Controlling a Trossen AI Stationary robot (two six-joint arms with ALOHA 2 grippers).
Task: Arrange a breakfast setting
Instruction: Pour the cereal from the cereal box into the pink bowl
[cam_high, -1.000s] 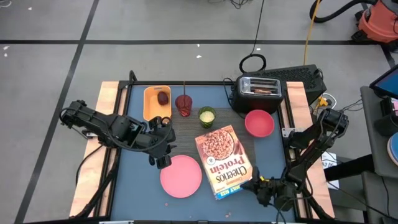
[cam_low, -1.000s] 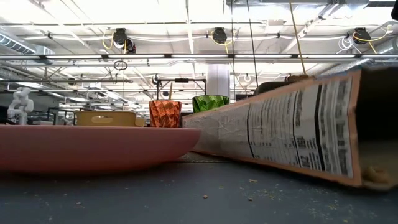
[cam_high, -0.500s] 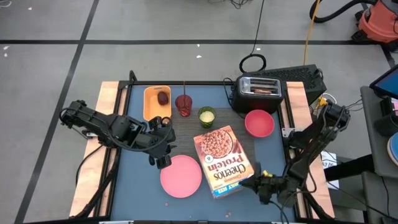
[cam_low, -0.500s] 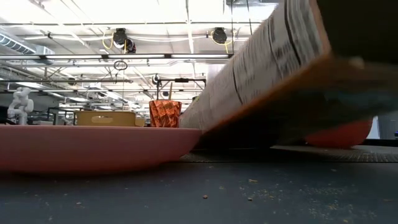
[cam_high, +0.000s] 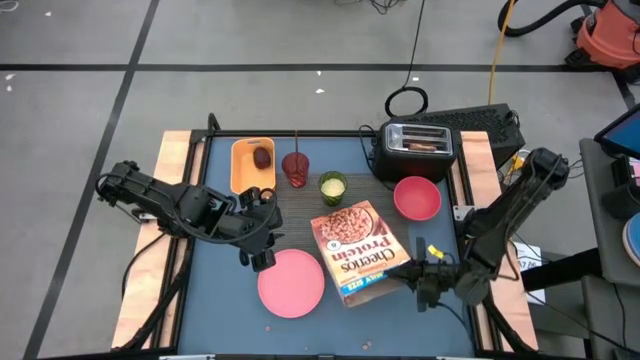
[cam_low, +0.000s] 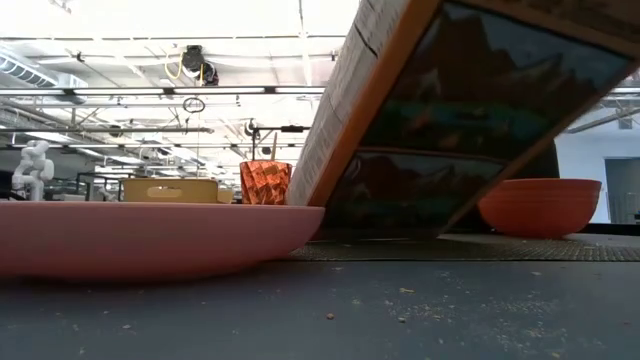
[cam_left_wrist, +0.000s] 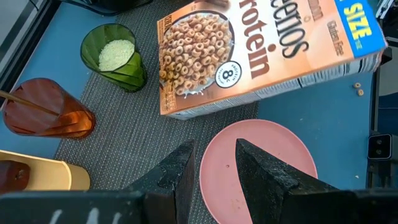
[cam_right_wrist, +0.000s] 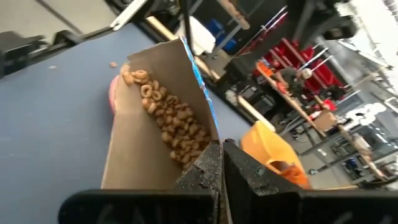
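While the right gripper (cam_high: 418, 287) pinches shut on the open top flap of the orange-and-blue cardboard cereal box (cam_high: 357, 252), the box stands tipped up off the table — probably to carry cereal toward a dish. Loose rings lie inside by the opening. Flat pink round plate (cam_high: 291, 282) sits just beside the box; deeper pink-red bowl (cam_high: 417, 198) lies beyond, near the black toaster (cam_high: 417, 147). Left gripper (cam_high: 262, 258) hovers at the plate's edge, fingers (cam_left_wrist: 180, 174) slightly parted, holding nothing — likely waiting. Small green cup (cam_high: 332, 185) and red tumbler (cam_high: 295, 168) rest on the dark woven placemat (cam_high: 300, 214).
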